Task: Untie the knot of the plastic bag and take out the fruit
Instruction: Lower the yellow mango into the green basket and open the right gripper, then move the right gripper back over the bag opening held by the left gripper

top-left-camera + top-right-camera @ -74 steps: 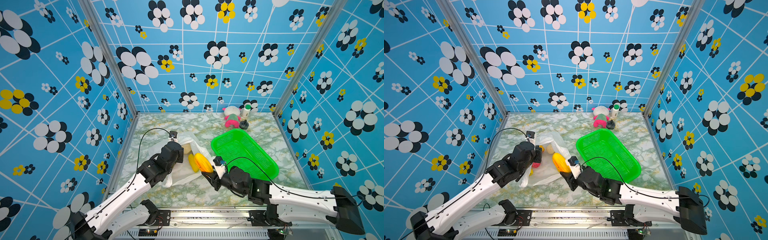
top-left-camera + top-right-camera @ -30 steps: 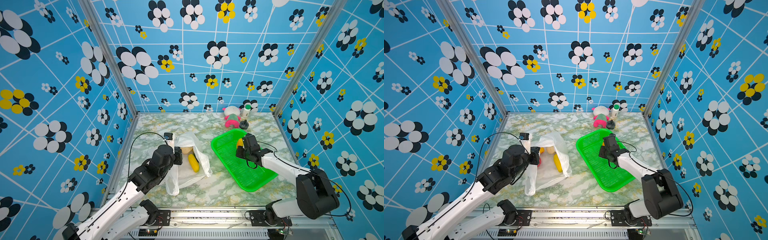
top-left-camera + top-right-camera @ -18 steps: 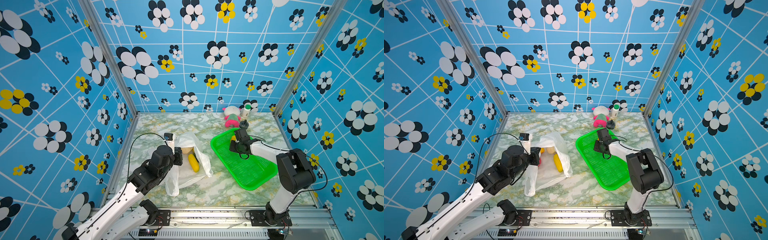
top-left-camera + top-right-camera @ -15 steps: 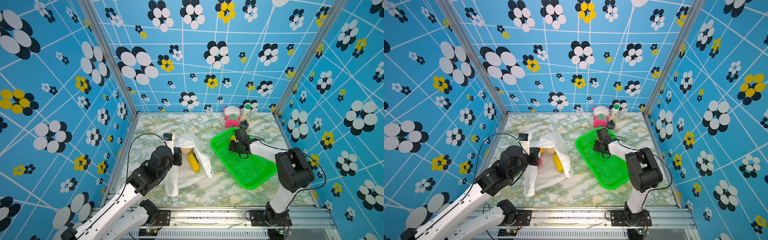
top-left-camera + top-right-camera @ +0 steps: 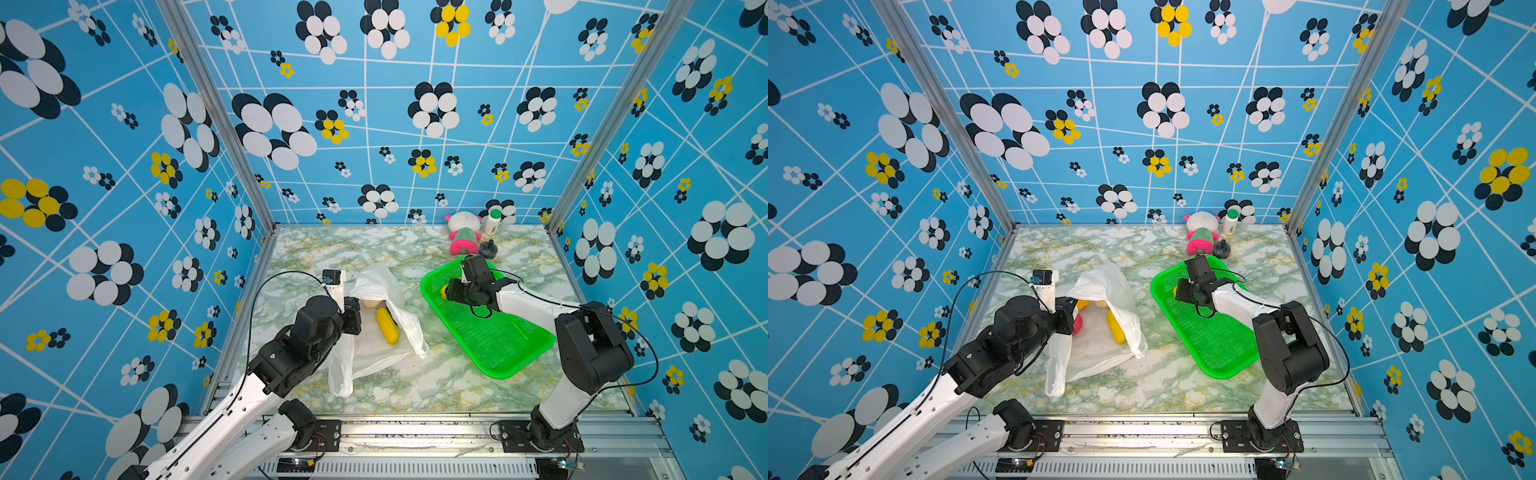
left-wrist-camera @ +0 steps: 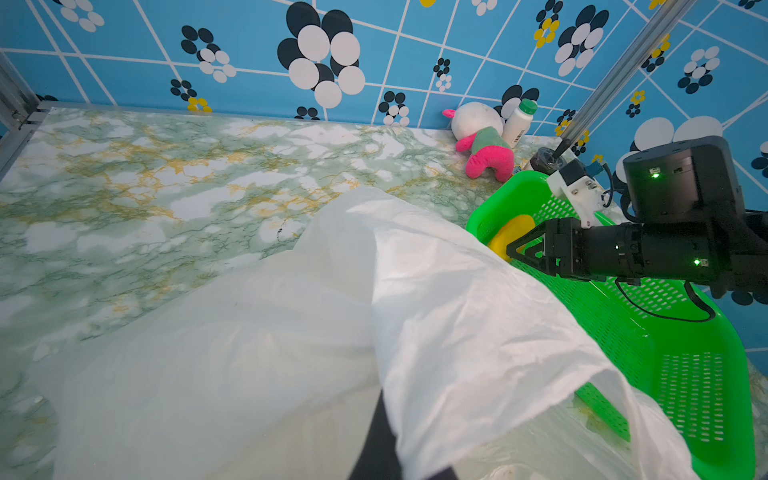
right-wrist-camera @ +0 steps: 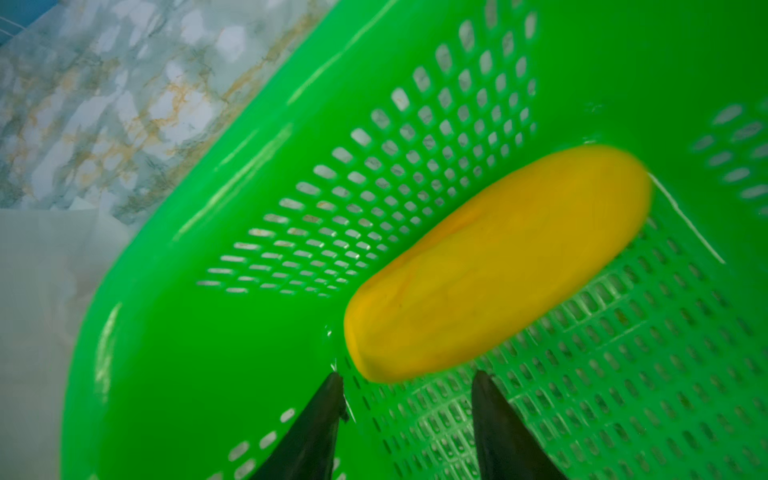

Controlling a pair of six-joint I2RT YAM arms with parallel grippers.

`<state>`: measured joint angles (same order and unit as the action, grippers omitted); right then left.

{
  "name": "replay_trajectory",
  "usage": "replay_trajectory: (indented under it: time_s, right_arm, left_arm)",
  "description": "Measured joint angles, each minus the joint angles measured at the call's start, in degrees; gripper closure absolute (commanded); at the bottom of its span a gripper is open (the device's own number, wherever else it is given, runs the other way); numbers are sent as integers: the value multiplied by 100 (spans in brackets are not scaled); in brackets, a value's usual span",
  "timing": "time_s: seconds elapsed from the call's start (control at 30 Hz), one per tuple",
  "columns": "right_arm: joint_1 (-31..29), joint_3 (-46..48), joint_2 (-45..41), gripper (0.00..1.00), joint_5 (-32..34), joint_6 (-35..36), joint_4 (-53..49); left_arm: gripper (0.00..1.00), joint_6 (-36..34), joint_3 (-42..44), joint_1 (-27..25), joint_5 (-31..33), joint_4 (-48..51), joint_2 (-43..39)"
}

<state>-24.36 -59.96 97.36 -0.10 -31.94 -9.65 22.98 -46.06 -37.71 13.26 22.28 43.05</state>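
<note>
Left fingers (image 5: 352, 321): closed; pinching plastic bag (image 5: 376, 286) rim
Right fingers (image 7: 316, 424): parted; empty; inside green basket (image 5: 498, 345)
Fruit (image 7: 494, 266): yellow piece lying in basket; ungripped

White arms (image 5: 532, 297), black joints (image 5: 590, 349) (looping black cables (image 5: 291, 272)), dark jaws

Lab test booth (flower-patterned walls (image 5: 374, 124))
</note>
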Motion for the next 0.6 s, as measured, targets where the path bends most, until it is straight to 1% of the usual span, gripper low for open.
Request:
replay_trajectory:
  time_s: [0.03,0.13,0.2,0.23,0.3,0.37,0.4,0.47,0.53,0.6]
  right_arm:
    - [0,31,-122,41,68,4,-7]
    - [0,293,-752,39,308,17,-48]
    - [-13,654,-1484,38,470,46,-39]
    - [-57,905,-1991,38,592,101,-11]
    - [-282,1307,-2935,38,772,229,59]
    - [-846,1613,-3895,38,1010,444,192]
    - [-1147,1683,-4214,38,1075,542,249]
    - [-1956,1759,-4817,38,1248,813,385]
    - [-2618,1812,-5128,38,1320,1069,575]
    - [-3193,1827,-5180,38,1360,1344,717]
  left_arm:
    - [100,2,0,0,0,0,0]
    - [100,0,0,0,2,-2,17]
    - [100,0,0,0,4,-2,81]
    - [100,0,0,0,2,-2,120]
    - [100,2,2,0,0,-4,179]
    - [100,22,44,0,0,-28,179]
    - [100,33,68,0,-2,-46,177]
    - [100,48,96,7,-4,-50,186]
    - [100,61,96,17,-2,-59,190]
    - [100,61,96,26,-2,-70,203]
